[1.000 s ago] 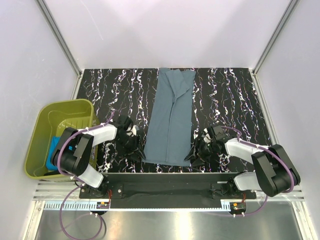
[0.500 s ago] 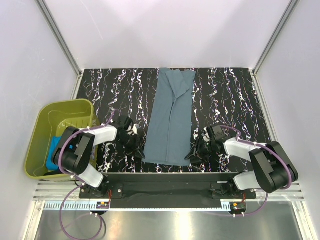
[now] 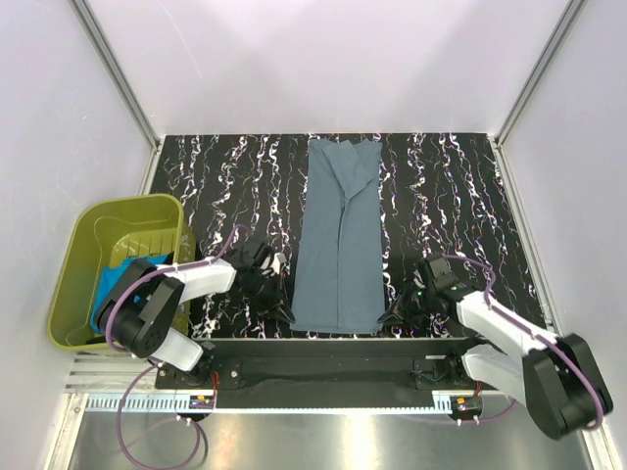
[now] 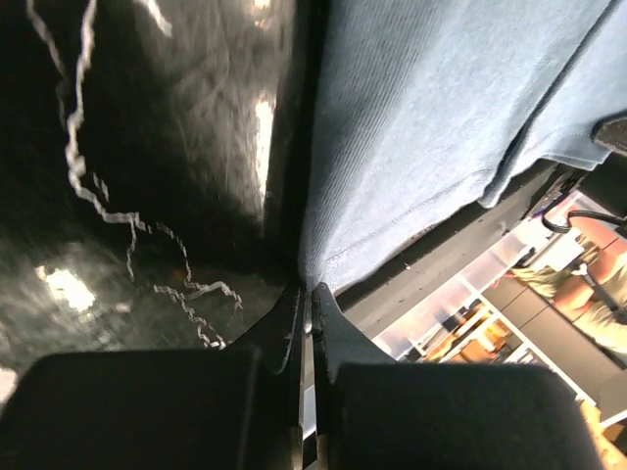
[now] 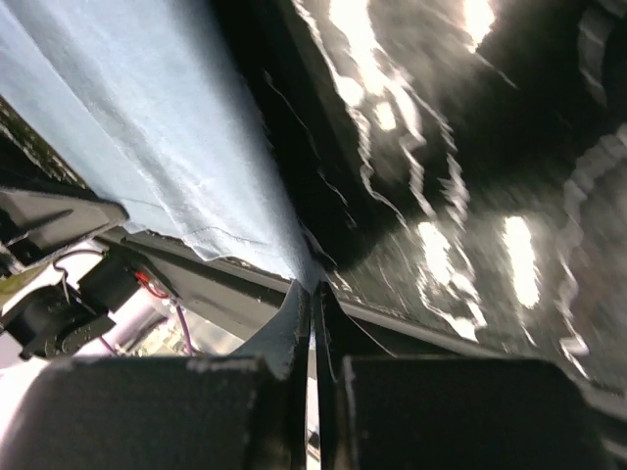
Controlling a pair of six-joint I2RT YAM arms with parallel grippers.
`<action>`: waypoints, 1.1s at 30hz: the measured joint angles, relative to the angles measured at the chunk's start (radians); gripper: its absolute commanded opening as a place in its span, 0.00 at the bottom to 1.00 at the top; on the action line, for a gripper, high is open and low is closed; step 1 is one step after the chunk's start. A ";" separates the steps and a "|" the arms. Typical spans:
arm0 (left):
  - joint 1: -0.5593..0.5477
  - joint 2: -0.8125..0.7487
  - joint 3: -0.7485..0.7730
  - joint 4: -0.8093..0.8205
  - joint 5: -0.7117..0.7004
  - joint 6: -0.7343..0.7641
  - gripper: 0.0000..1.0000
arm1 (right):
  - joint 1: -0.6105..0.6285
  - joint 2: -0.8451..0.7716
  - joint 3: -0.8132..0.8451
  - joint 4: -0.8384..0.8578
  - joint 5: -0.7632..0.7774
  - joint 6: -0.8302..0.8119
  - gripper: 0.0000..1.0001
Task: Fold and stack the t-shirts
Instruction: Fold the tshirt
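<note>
A slate grey-blue t-shirt (image 3: 338,235) lies folded into a long narrow strip down the middle of the black marbled table (image 3: 460,196). My left gripper (image 3: 285,309) sits at the strip's near left corner, shut on the hem. In the left wrist view the gripper (image 4: 310,294) pinches the edge of the t-shirt (image 4: 421,117). My right gripper (image 3: 390,315) is at the near right corner, also shut on the hem. In the right wrist view the gripper (image 5: 313,289) clamps a point of the t-shirt (image 5: 147,147). A turquoise t-shirt (image 3: 108,282) lies in the tub.
The olive-green plastic tub (image 3: 71,257) stands at the table's left edge beside the left arm. The arms' black base rail (image 3: 323,360) runs along the near edge, just in front of the shirt's hem. White walls enclose the table on three sides.
Both grippers have closed onto the near corners of the grey-blue shirt. The near hem has been drawn slightly toward the near edge, and the right arm has swung back.
</note>
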 measured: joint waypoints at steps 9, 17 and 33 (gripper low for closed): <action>-0.002 -0.060 0.040 -0.014 0.006 -0.054 0.00 | -0.004 -0.048 0.105 -0.201 0.068 0.015 0.00; 0.073 0.097 0.426 -0.018 0.005 -0.067 0.00 | -0.197 0.326 0.463 -0.240 0.060 -0.135 0.00; 0.241 0.550 0.890 -0.005 -0.003 -0.089 0.00 | -0.308 0.947 1.154 -0.268 -0.053 -0.323 0.00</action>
